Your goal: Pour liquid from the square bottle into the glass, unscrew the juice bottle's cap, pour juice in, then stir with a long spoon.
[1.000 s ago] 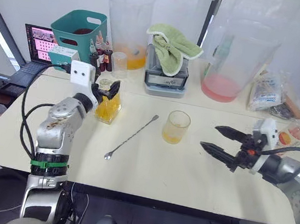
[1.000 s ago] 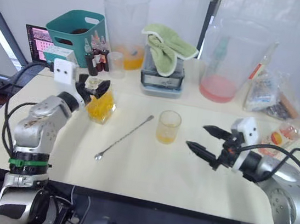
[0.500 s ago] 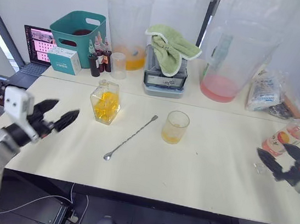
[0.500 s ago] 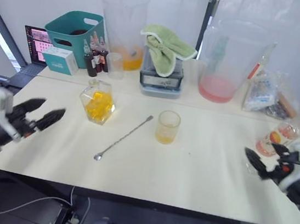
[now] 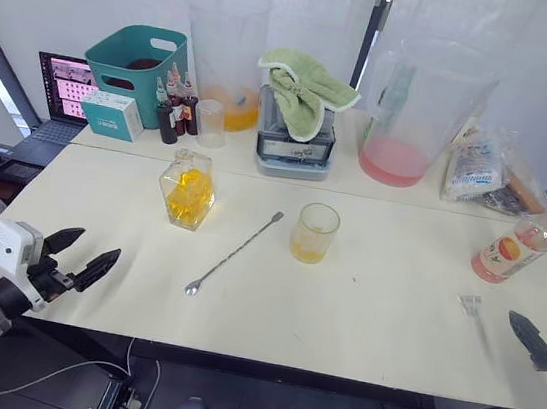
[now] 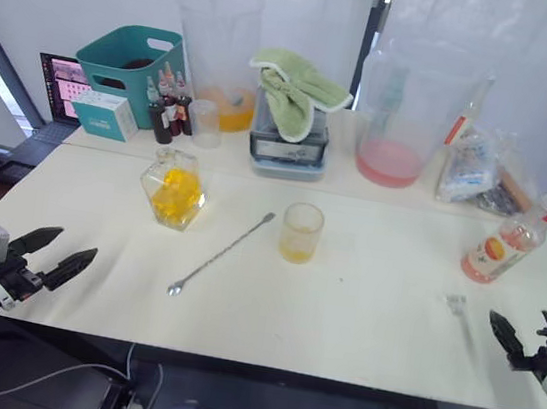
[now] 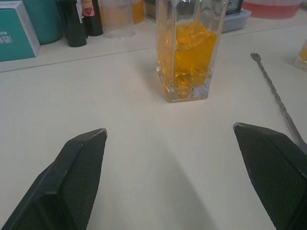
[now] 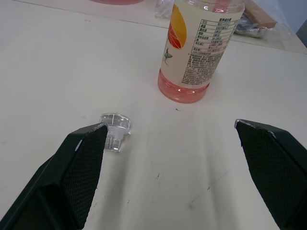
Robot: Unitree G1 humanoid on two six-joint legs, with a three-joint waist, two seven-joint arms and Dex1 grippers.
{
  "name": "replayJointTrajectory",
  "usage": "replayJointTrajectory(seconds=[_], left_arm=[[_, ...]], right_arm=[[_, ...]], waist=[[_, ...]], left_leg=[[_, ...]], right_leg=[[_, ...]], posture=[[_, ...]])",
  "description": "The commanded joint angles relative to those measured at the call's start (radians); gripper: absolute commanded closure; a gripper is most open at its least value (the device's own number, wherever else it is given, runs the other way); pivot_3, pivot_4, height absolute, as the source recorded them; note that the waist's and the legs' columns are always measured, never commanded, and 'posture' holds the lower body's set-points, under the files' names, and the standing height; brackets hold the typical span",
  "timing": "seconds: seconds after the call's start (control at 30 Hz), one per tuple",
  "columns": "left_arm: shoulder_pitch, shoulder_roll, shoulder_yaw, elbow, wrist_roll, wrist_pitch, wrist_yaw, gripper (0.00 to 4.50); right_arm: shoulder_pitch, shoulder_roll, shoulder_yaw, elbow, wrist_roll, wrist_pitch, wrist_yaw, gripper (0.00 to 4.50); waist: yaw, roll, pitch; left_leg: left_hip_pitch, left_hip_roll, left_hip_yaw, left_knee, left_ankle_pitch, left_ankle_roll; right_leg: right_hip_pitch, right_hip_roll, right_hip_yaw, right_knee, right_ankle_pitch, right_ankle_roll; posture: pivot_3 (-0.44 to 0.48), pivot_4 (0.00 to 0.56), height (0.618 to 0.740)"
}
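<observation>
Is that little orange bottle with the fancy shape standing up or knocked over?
Standing upright. The square bottle sits on its flat base on the table, partly filled with orange liquid, with nothing touching it.

I count one square bottle [image 5: 188, 188], one glass [image 5: 315, 233] and one long spoon [image 5: 237, 252]. Behind them I see two big pitchers [image 5: 226, 55], and to the right one juice bottle [image 5: 516, 244] on the front table.

Clear glass square bottle [image 7: 188, 48], matt table [image 7: 144, 158]

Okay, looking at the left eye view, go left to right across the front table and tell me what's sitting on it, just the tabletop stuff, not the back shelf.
Square bottle → long spoon → glass → small clear stopper → juice bottle.
</observation>
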State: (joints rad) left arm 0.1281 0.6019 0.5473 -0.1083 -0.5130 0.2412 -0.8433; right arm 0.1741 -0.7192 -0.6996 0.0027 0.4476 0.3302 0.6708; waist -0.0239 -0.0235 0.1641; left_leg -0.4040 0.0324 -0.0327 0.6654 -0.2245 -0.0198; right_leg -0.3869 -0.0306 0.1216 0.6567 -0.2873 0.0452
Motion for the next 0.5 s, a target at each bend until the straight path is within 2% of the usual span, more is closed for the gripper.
replayJointTrajectory(seconds=[0.03, 0.1, 0.27, 0.5], left_arm=[[-0.01, 0.008, -0.006, -0.011, -0.013, -0.03, -0.013, 0.03], [-0.009, 0.012, -0.017, -0.015, -0.021, -0.029, -0.025, 0.03], [-0.01, 0.042, -0.082, -0.154, -0.164, 0.119, -0.102, 0.03], [-0.073, 0.073, -0.191, -0.31, -0.267, 0.24, -0.113, 0.03]], right_arm=[[0.001, 0.005, -0.021, -0.06, 0.017, -0.002, -0.02, 0.0], [-0.001, 0.02, -0.022, -0.084, 0.028, 0.02, -0.042, 0.0], [-0.095, 0.125, -0.009, -0.253, 0.057, 0.174, -0.295, 0.0], [-0.28, 0.167, 0.07, -0.341, 0.04, 0.387, -0.536, 0.0]], waist=[[-0.001, 0.0, 0.0], [-0.001, 0.0, 0.0], [-0.007, 0.0, 0.0], [-0.016, 0.001, 0.0]], left_leg=[[0.0, 0.0, 0.0, 0.0, 0.0, 0.0], [0.0, 0.0, 0.0, 0.0, 0.0, 0.0], [0.0, 0.001, 0.0, -0.001, 0.0, 0.0], [-0.001, 0.001, 0.0, -0.002, 0.0, 0.0]], right_leg=[[0.0, 0.0, 0.0, 0.0, 0.0, 0.0], [0.0, 0.0, 0.0, 0.0, 0.0, 0.0], [-0.001, 0.0, 0.0, 0.001, 0.0, 0.0], [-0.002, 0.0, 0.0, 0.001, 0.0, 0.0]], posture=[[0.0, 0.15, 0.74], [0.0, 0.15, 0.74], [0.0, 0.15, 0.74], [0.0, 0.15, 0.74]])
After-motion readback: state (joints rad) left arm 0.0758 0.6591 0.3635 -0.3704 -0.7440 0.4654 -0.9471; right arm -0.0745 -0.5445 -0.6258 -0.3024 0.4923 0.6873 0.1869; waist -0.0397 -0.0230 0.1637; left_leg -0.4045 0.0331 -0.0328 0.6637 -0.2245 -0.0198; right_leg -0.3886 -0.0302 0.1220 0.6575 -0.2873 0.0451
